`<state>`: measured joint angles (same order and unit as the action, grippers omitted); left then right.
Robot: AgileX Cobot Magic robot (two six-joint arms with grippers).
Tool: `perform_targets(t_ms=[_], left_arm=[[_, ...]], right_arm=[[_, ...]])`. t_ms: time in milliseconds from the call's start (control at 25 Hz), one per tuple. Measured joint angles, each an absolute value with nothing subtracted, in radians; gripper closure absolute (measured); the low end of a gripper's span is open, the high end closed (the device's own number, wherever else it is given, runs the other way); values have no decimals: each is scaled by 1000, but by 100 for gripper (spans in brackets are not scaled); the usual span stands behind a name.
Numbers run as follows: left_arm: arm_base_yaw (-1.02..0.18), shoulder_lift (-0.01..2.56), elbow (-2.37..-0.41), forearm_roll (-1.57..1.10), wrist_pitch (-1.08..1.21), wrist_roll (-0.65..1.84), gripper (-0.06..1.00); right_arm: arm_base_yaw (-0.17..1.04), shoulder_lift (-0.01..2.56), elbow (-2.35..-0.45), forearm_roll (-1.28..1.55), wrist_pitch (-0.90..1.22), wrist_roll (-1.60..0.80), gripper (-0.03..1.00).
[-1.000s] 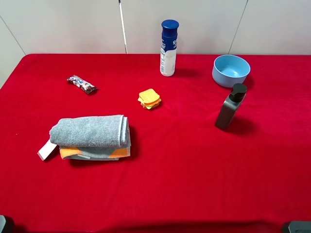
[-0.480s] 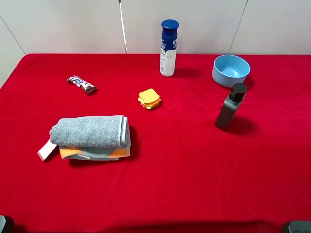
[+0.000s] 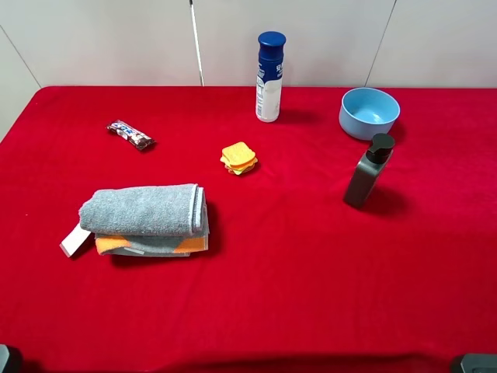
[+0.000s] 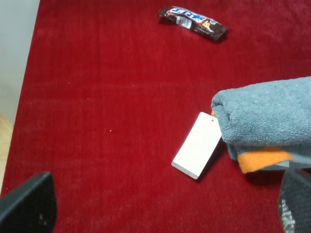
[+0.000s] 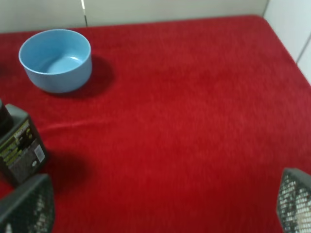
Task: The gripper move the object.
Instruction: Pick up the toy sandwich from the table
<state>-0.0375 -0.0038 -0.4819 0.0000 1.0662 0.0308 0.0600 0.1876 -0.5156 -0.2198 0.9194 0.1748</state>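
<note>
Exterior high view: the toy sandwich (image 3: 239, 158) lies flat on the red table (image 3: 311, 280), just left of the middle and somewhat toward the far edge, apart from everything else. A folded grey towel (image 3: 144, 210) sits toward the near-left corner and a candy bar (image 3: 130, 134) toward the far-left. A blue-capped bottle (image 3: 269, 78) stands by the far edge. A blue bowl (image 3: 369, 113) and a dark pump bottle (image 3: 367, 171) are toward the far-right.

The step in hand looks like the approach. Done well, the claw comes in high, since a path from the left passes over the towel. The sandwich sits askew to the table edges, so the wrist should turn to match. The fingers should straddle two opposite sides, sink close to the cloth and close gently so the layers do not slide apart.

Neither arm reaches over the middle; only dark stubs show at the two near corners. The left claw (image 4: 163, 206) hangs over the near-left part, fingers spread wide and empty, above the towel's end and its white tag (image 4: 198, 145). The right claw (image 5: 160, 206), also spread and empty, faces the bowl and pump bottle. Neither wrist view shows the sandwich.
</note>
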Motion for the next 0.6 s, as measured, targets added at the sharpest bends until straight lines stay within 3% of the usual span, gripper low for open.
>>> perform_targets(t_ms=[600], left_arm=[[-38,-4,-482,0,1066,31,5]], right_arm=[[87,626,-517,-122,441,-32,27]])
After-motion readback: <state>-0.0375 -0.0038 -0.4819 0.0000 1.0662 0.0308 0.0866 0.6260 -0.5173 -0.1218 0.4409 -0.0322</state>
